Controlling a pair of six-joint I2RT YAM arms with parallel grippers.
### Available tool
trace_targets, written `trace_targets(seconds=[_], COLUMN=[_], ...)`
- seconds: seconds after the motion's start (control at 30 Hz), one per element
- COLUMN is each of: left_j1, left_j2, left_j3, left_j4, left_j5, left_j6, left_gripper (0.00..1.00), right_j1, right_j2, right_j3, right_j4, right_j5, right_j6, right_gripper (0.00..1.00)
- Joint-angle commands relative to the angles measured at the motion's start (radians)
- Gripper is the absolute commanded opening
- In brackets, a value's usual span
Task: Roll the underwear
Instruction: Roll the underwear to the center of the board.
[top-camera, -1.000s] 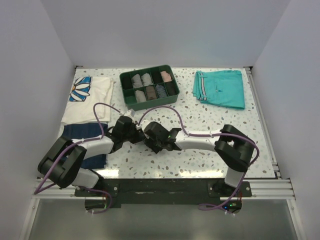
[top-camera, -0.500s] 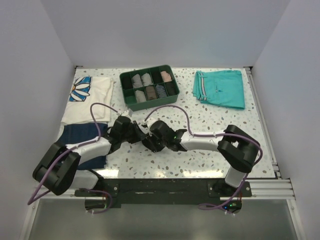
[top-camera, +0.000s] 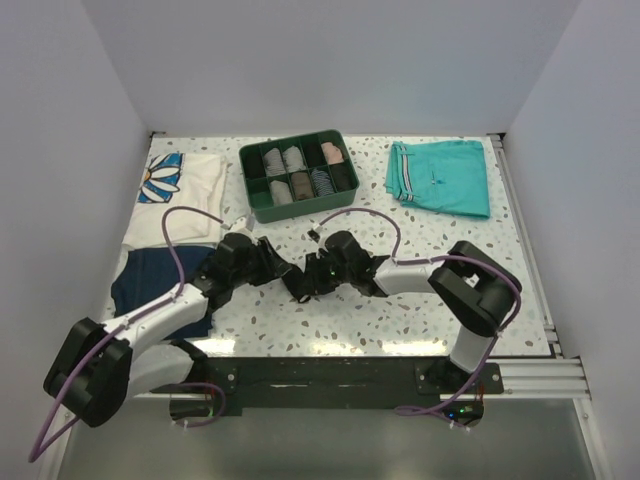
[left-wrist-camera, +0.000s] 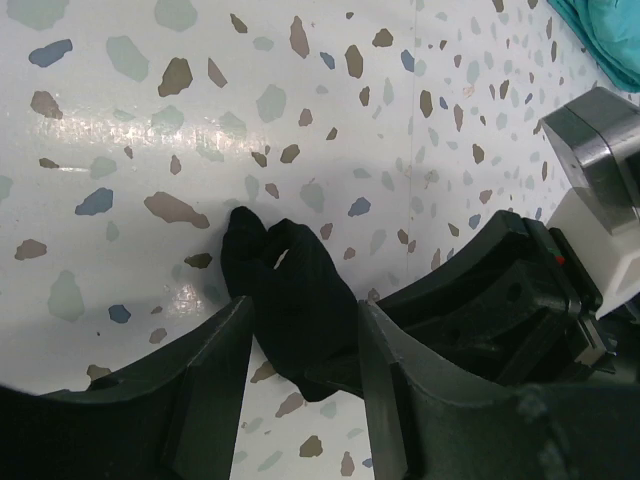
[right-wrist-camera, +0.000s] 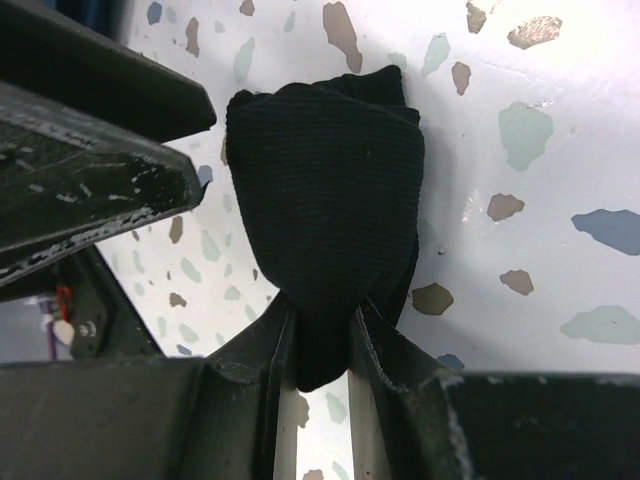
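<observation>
The underwear (right-wrist-camera: 320, 190) is a tight black roll lying on the speckled table. My right gripper (right-wrist-camera: 318, 345) is shut on its near end, with both fingers pressed into the fabric. In the left wrist view the roll (left-wrist-camera: 285, 290) lies between the fingers of my left gripper (left-wrist-camera: 302, 318). That gripper is open and straddles the roll with a gap on the left side. In the top view the two grippers meet tip to tip, left (top-camera: 283, 272) and right (top-camera: 304, 284), at the table's near middle. They hide most of the roll.
A green divided tray (top-camera: 252, 203) holding several small rolls stands behind the grippers. Teal shorts (top-camera: 440, 177) lie at the back right. A white flower-print shirt (top-camera: 180, 185) and a navy folded garment (top-camera: 160, 275) lie at the left.
Both wrists have shifted a little, staying together around the roll. The left arm has stretched out lower, and the right arm's forearm has swung further back.
</observation>
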Motion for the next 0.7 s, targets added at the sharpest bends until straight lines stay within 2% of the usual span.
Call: trace_targets(seconds=[0.0, 0.27, 0.4, 0.53, 0.57, 0.6, 0.67], left_j1=[0.005, 0.005, 0.005, 0.005, 0.005, 0.005, 0.005], left_j2=[-0.033, 0.027, 0.036, 0.055, 0.053, 0.052, 0.053], left_j3=[-0.027, -0.093, -0.096, -0.084, -0.084, -0.086, -0.084], left_j4=[0.043, 0.083, 0.084, 0.107, 0.116, 0.133, 0.149], left_j5=[0.014, 0.057, 0.025, 0.012, 0.012, 0.014, 0.026], left_j6=[-0.004, -0.057, -0.082, -0.106, -0.111, -0.117, -0.119], left_gripper=[0.51, 0.53, 0.64, 0.67, 0.7, 0.82, 0.83], right_j1=[0.002, -0.001, 0.001, 0.001, 0.001, 0.001, 0.002], right_j2=[0.054, 0.054, 0.047, 0.042, 0.042, 0.042, 0.038], right_j3=[-0.028, -0.03, -0.019, -0.006, -0.002, 0.001, 0.001], right_j4=[-0.029, -0.054, -0.081, -0.121, -0.129, -0.14, -0.146], right_j5=[-0.064, -0.041, -0.034, -0.031, -0.029, -0.029, -0.029], right_j6=[0.069, 0.06, 0.035, -0.003, -0.008, -0.014, -0.026], right_gripper=[0.07, 0.08, 0.08, 0.09, 0.09, 0.09, 0.09])
